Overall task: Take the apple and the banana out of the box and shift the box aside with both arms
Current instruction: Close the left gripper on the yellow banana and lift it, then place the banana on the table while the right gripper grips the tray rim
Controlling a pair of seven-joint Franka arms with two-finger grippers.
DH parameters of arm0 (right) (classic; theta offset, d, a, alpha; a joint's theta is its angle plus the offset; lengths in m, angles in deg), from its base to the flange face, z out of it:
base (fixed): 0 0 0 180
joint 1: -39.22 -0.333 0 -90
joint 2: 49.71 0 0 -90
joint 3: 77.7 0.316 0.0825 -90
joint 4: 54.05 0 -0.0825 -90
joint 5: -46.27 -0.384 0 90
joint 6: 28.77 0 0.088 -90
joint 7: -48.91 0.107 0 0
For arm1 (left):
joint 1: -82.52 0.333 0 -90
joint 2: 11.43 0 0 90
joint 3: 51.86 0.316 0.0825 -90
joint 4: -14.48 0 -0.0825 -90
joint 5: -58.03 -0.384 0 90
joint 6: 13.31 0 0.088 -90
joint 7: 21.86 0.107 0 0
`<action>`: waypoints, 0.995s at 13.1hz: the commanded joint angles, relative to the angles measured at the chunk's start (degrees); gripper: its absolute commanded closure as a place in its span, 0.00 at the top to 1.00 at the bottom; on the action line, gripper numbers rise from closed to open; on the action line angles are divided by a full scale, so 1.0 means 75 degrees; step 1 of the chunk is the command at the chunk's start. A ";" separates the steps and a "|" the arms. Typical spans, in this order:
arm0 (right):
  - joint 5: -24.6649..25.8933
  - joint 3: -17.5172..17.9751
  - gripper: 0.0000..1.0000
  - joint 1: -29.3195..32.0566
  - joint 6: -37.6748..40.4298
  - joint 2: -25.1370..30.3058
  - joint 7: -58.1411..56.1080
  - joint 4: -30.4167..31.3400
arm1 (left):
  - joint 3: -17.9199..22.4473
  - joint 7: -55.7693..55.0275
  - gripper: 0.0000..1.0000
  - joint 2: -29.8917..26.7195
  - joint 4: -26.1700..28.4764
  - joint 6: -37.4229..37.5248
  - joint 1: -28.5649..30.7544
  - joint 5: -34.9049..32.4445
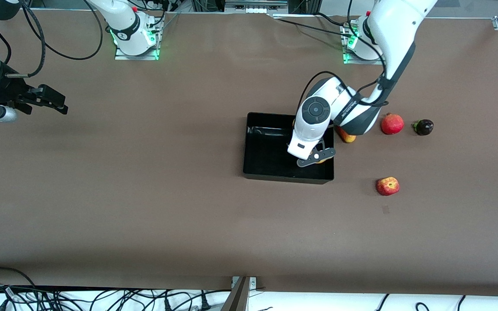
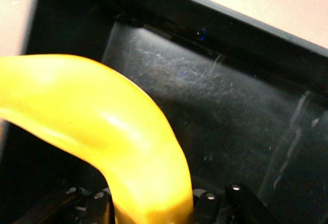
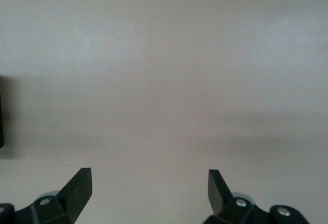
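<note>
Now banana (image 2: 118, 137) over box (image 1: 266, 168).

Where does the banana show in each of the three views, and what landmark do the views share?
Front view: banana is only a yellow sliver under the left gripper, over the black box.
Left wrist view: banana fills the foreground, between the fingers.
Right wrist view: not in it.
Shared landmark: the black box.
</note>
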 commanded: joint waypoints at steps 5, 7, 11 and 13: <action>-0.0108 0.0100 1.00 0.0009 -0.0073 -0.0073 -0.0060 -0.0100 | 0.0846 0.2998 0.00 -0.0356 -0.1276 0.3052 0.0649 0.0541; -0.0238 0.0112 1.00 -0.0073 -0.0156 -0.0680 -0.0166 -0.0181 | 0.1770 0.4696 0.00 -0.0287 -0.1335 0.2975 0.1024 0.0448; -0.0250 0.0124 1.00 -0.0551 0.0476 -0.1327 -0.0167 -0.0182 | 0.3307 0.7885 0.00 0.0052 -0.1429 0.1735 0.1564 0.0471; -0.0273 0.0124 1.00 -0.1242 0.0151 -0.1654 0.0020 -0.0170 | 0.3439 0.8826 0.00 0.0590 -0.1289 0.0787 0.2067 0.0459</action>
